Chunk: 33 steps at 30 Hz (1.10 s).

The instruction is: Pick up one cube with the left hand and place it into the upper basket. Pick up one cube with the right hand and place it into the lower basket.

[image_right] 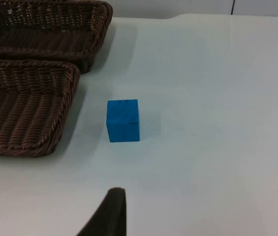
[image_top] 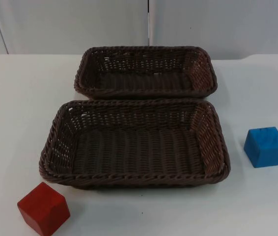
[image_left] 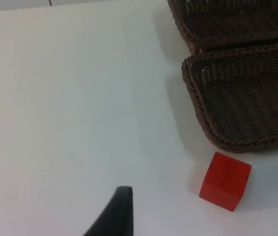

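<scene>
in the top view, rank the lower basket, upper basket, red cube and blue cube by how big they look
1. lower basket
2. upper basket: looks smaller, but it lies farther from the camera, so true size may match.
3. red cube and blue cube: about alike; the red one is nearer, so no ranking between them.

Left hand hovers above table; right hand likewise.

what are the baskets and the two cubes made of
Upper basket and lower basket: dark brown woven strands with a braided rim, likely rattan or plastic wicker; the look leaves it open. Matte, slightly glossy on the rims.
Red cube and blue cube: solid, flat faces and sharp edges, evenly coloured matte; probably painted wood, possibly plastic or foam.
</scene>
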Tool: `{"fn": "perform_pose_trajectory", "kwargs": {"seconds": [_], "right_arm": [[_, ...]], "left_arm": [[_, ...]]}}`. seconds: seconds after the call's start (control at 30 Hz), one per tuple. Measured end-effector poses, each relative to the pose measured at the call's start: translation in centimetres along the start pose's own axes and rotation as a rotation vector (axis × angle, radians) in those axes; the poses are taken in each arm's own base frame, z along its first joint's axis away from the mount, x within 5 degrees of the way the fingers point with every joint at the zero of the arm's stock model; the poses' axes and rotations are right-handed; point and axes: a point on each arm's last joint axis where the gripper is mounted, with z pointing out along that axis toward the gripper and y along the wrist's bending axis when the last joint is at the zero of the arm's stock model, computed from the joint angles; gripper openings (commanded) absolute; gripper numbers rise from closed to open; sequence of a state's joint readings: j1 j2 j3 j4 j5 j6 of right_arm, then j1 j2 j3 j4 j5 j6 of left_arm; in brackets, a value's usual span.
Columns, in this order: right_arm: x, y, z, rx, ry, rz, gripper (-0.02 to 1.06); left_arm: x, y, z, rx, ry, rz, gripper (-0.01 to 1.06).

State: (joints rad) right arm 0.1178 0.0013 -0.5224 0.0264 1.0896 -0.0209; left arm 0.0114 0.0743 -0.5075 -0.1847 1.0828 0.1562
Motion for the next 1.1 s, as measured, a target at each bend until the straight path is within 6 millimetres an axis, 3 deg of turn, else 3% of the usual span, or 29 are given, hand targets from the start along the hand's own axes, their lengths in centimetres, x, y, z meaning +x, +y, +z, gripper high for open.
{"fn": "perform_pose_trajectory", "kwargs": {"seconds": [0.73,1.1], "right_arm": [[0.0,0.0,0.0,0.000,0.000,0.000,1.05],[0.0,0.0,0.0,0.000,0.000,0.000,1.05]], "left_arm": [[-0.5,0.1,0.5,0.000,0.012,-0.007,1.05],[-1.9,0.2,3.5,0.074,0.190,-0.034,1.02]]}}
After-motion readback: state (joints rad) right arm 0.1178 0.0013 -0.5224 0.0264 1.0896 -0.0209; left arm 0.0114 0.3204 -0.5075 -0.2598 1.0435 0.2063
